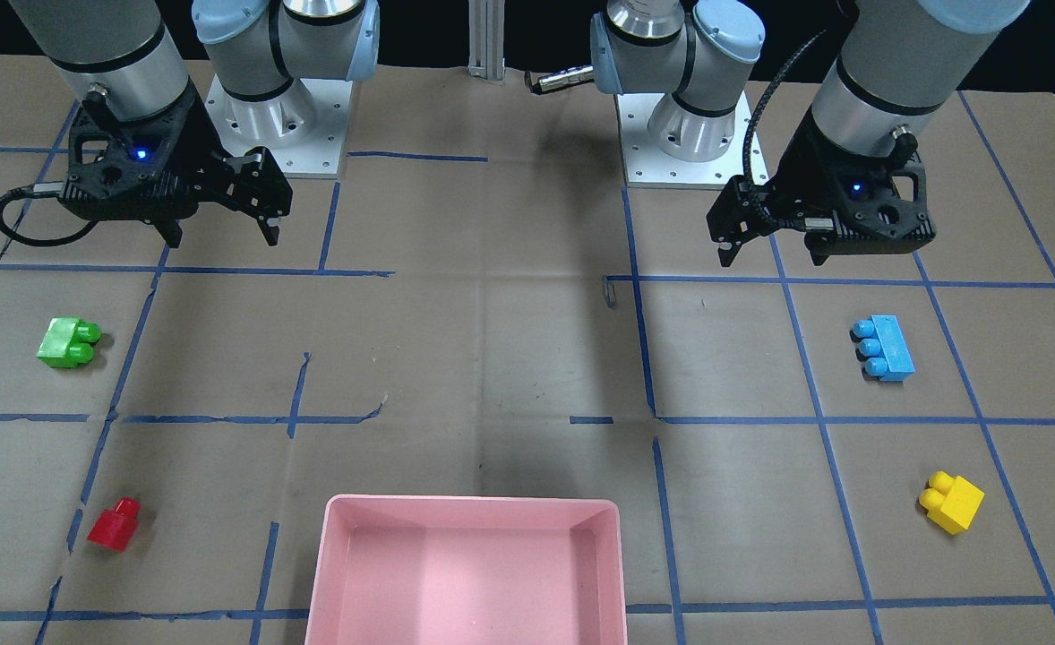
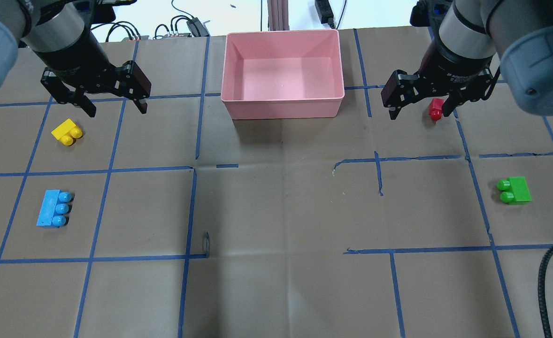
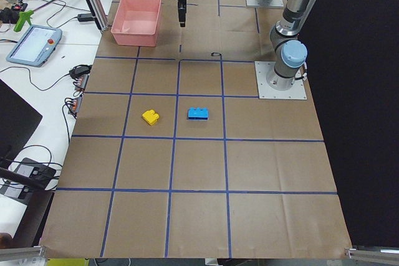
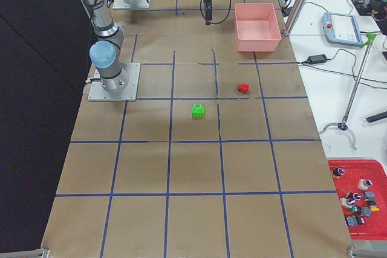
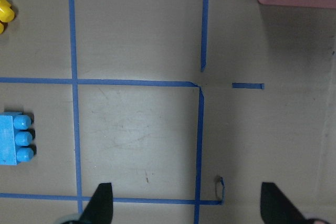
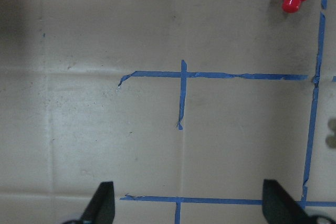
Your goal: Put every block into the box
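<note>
All 4 blocks lie on the tabletop outside the box; yellow block and blue block to its left, red block and green block to its right. Left jaws and right jaws both stand apart, empty.

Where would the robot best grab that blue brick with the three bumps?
Probably from straight above with the left gripper, closing on the flat short ends of the blue brick. It lies on its side, studs pointing sideways, so that long side is bumpy and rounded.
</note>
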Tool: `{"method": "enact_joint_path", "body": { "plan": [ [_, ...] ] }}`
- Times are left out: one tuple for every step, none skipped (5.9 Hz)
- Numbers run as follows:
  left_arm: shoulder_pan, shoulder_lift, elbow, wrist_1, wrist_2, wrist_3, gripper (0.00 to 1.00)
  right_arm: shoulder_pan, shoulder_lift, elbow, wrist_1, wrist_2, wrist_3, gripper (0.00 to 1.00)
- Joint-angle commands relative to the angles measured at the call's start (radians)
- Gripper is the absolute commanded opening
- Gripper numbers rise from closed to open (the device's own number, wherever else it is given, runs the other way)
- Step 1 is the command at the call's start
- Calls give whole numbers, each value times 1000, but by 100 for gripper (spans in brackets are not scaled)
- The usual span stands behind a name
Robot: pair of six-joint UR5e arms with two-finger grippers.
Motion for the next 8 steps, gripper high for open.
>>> {"method": "enact_joint_path", "body": {
  "plan": [
    [249, 0, -36, 18, 1, 162, 99, -9, -1, 5, 0, -2, -3, 100],
    [391, -6, -68, 21, -6, 303, 99, -35, 1, 5, -17, -5, -19, 100],
    [500, -20, -105, 71, -6, 424, 99, -114, -11, 0, -23, -2, -138, 100],
    [557, -27, -148, 137, -5, 524, 99, -202, -16, 0, -22, -4, -227, 100],
    [579, -33, -198, 165, -6, 544, 99, -262, -16, 0, -37, -5, -251, 100],
    [576, -49, -240, 208, -9, 544, 98, -343, -31, -1, -49, -5, -256, 100],
    [573, -73, -304, 304, -35, 541, 98, -391, -27, -4, -60, -4, -289, 100],
    [565, -105, -370, 425, -37, 541, 98, -420, -25, 15, -74, -5, -340, 100]
  ]
}}
